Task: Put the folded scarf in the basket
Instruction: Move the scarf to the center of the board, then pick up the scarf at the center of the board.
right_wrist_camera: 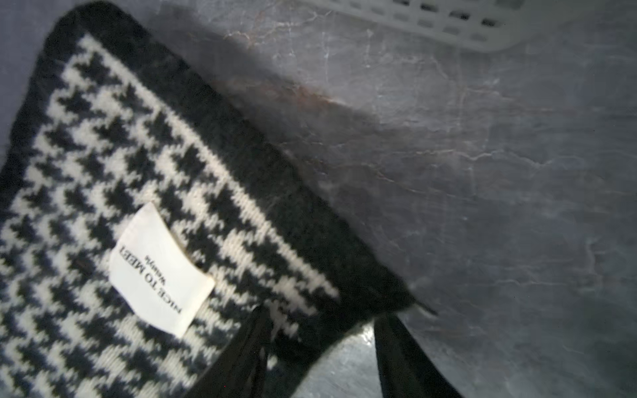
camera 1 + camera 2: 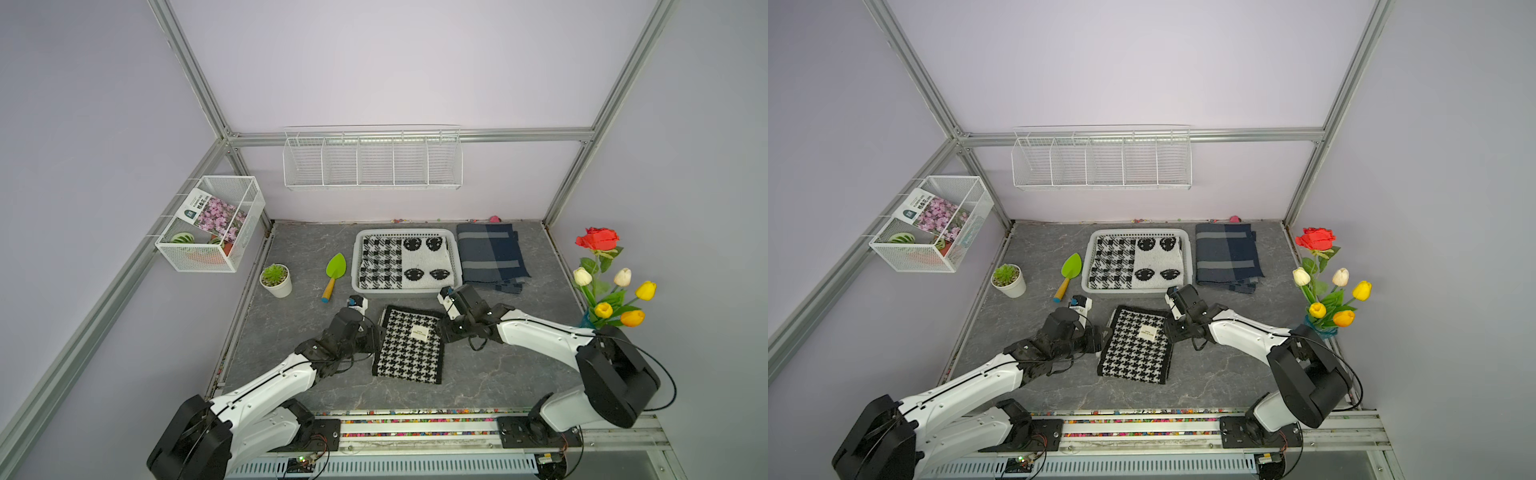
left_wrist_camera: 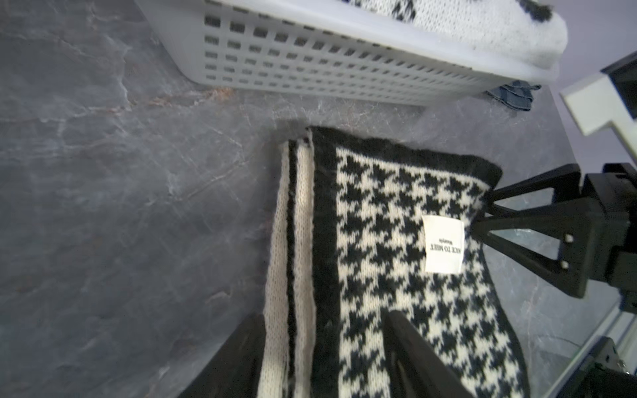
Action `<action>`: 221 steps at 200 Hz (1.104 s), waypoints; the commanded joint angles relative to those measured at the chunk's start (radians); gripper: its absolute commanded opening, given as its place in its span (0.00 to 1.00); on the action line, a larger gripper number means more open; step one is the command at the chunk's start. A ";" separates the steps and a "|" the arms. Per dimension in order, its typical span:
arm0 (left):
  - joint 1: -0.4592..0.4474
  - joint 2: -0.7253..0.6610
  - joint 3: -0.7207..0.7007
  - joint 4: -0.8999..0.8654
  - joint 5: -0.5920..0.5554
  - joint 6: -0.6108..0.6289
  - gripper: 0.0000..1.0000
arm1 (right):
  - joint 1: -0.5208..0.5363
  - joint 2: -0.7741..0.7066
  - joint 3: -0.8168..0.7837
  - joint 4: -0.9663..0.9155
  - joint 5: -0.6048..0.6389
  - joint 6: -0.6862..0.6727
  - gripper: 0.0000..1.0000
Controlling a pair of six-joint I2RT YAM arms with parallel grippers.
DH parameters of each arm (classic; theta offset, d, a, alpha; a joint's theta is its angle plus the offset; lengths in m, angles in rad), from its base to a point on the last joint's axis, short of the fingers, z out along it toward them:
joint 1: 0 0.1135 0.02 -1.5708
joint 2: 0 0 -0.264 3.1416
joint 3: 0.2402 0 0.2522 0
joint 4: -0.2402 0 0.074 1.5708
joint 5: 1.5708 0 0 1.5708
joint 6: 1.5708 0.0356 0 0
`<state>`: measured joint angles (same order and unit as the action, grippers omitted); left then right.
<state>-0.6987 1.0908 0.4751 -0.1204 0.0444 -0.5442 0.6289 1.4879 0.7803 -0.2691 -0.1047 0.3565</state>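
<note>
Grey marble tabletop [image 2: 498, 365]: basket [image 2: 405, 293] at back, houndstooth scarf [image 2: 409, 353] in front, navy scarf [image 2: 490, 253], green trowel [image 2: 334, 270], potted succulent [image 2: 275, 280].

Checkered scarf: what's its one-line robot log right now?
scarf: folded, lying before basket | left pincer: straddles left edge | right pincer: straddles right edge | grip: unclear

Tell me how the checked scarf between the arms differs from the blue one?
The houndstooth scarf is black and white with a label; the navy scarf is dark blue with grey stripes. The houndstooth scarf lies in front of the basket, the navy scarf beside it. Both are folded.
</note>
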 commanded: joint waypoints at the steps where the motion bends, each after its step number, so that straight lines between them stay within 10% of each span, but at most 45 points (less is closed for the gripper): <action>1: -0.001 0.087 0.051 0.016 -0.032 0.063 0.60 | -0.016 -0.080 -0.052 0.041 -0.033 0.033 0.57; 131: 0.083 0.224 0.023 0.103 0.147 0.066 0.48 | -0.020 0.038 -0.254 0.367 -0.410 0.243 0.68; 221: 0.083 0.238 0.006 0.116 0.196 0.032 0.46 | -0.022 0.119 -0.188 0.284 -0.358 0.160 0.15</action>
<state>-0.6170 1.3228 0.4953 -0.0116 0.2089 -0.5034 0.6079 1.5894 0.5911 0.1303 -0.5293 0.5579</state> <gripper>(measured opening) 0.464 0.175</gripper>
